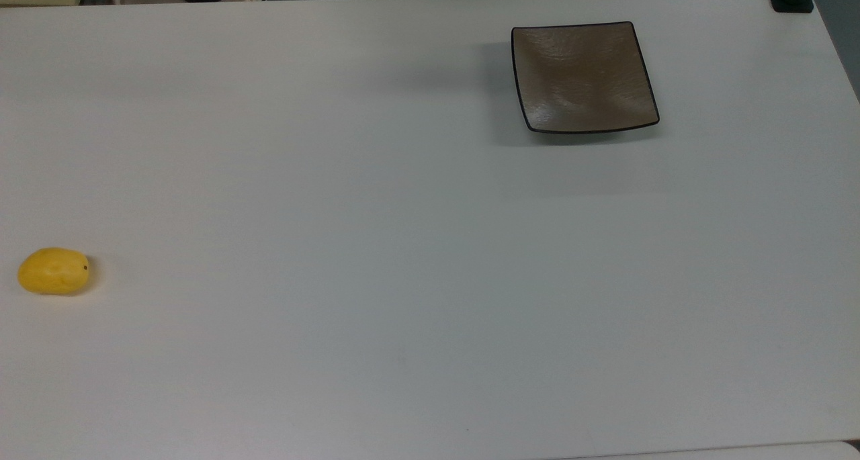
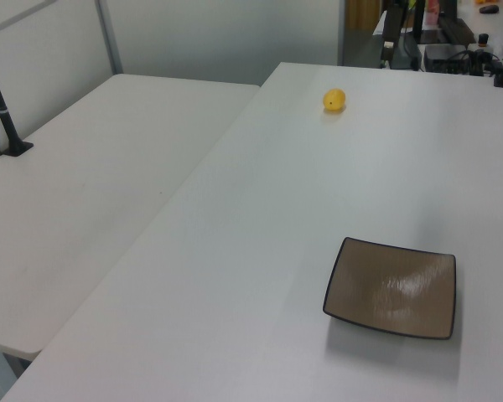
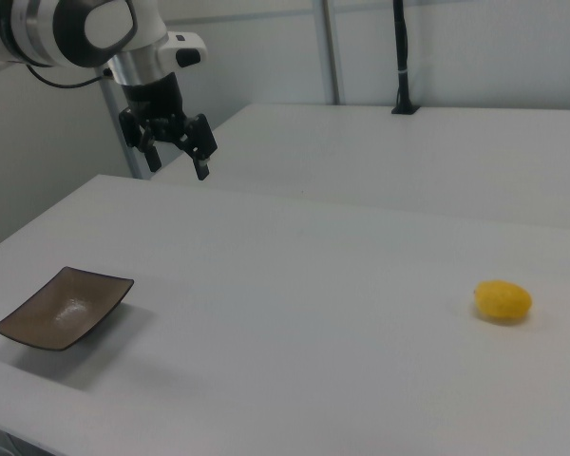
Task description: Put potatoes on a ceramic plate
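**Yellow potato waits far from its plate**

Yellow and smooth, the potato (image 1: 53,270) lies alone on the white surface (image 1: 376,245) near the top view's left edge, well apart from the bare brown plate (image 1: 583,77). The gripper (image 3: 177,150) hangs in the air above the plate's end, fingers spread wide and holding nothing. A clean pickup likely means crossing the surface and closing across the potato's narrow middle.

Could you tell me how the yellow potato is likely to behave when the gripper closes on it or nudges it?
The potato is a smooth, rounded oval lying on its side on the flat table, so a nudge would probably roll it. Its smooth skin may slip between the fingers of the open gripper. It looks small, so likely light.
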